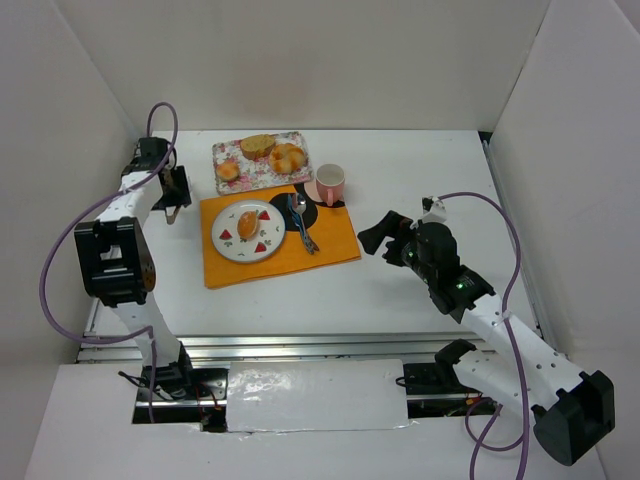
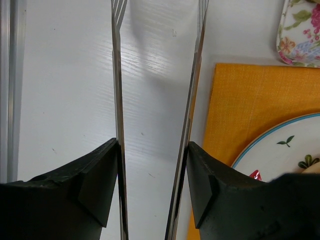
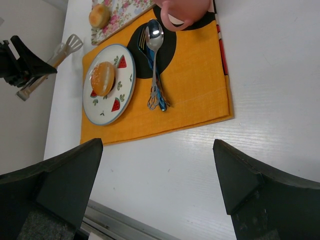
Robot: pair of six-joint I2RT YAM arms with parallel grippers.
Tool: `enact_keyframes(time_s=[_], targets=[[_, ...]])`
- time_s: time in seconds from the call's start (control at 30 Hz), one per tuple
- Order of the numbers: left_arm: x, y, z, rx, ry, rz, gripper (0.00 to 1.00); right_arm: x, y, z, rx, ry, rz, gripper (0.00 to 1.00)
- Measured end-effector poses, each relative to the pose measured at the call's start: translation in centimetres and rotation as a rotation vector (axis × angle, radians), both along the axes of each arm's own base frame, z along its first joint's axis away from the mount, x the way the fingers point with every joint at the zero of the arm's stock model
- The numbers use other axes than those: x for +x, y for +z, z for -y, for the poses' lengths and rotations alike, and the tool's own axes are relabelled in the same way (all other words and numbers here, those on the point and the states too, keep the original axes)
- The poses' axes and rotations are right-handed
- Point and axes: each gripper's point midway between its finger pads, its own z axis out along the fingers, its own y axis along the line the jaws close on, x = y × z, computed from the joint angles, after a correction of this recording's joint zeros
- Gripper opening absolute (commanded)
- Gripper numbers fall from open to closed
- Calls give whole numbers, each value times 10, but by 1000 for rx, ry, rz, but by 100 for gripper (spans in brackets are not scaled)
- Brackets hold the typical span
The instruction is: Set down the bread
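Table (image 1: pixel 420 180): white, walled by pale panels on three sides.
Placemat (image 1: pixel 330 245): orange cloth near the table's middle, its 6 o'clock edge cut off in the left wrist view.
Tray (image 1: pixel 262 172): floral, touching the placemat's 12 o'clock edge; it carries a darker loaf (image 1: pixel 257 145), pale clustered rolls (image 1: pixel 287 158) and a small bun (image 1: pixel 228 171).
Plate (image 1: pixel 240 251): white with a blue rim, on the left half of the placemat; watermelon slices and green sprigs are printed on it.
Right gripper (image 1: pixel 385 235): at 3 o'clock of the placemat, above bare table, fingers spread wide and holding nothing.
Left gripper (image 1: pixel 176 192): at 9 o'clock of the placemat, closed around the tongs (image 3: pixel 59 54) — both metal arms press against the inner faces of its fingers, and the tips run out of its own camera's view.
Mug (image 1: pixel 330 183): pink, at the placemat's 1 o'clock corner; only its lower body and handle show in the right wrist view.
Spoon (image 3: pixel 154 50): at 3 o'clock of the plate, bowl over a black disc (image 3: pixel 135 60), lying on top of a fork (image 3: pixel 143 39) — mostly hidden.
Bread (image 1: pixel 247 222): golden-brown oval bun, resting on the plate just toward 12 o'clock of its centre, clear of both grippers.
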Motion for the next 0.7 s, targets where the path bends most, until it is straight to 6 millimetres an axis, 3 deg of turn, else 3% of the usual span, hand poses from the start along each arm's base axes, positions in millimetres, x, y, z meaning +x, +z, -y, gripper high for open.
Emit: enact_keyframes(time_s=[0.3,0.5,0.7], targets=[[-5,-33,-6,30,-14,-93,67,0,0,0,0,0,0,100],[-7,-40,-8,42,-18,-112,67,0,0,0,0,0,0,100],[-10,-62,-7,33,-22,-160,68,0,0,0,1,2,-1,100]])
